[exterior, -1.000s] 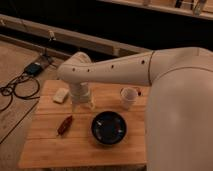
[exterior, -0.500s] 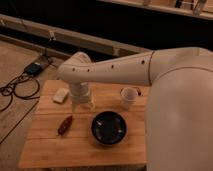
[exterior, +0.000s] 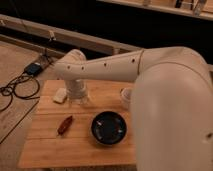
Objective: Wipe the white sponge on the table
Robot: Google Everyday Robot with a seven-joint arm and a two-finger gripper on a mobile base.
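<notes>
Moved slightly left since earlier: end effector (exterior: pixel 78 98), jaws apart, well above table (exterior: pixel 50 145) just beside white sponge (exterior: pixel 60 95).

The arm has shifted left in the last second.
From where I stand, the claw (exterior: pixel 76 98) hangs slightly left of where it was before, well above the surface (exterior: pixel 75 147) just beside the white sponge (exterior: pixel 60 95). Its jaws are spread as wide as they were. The sponge lies exactly where it lay, and only the claw near it has moved.
</notes>
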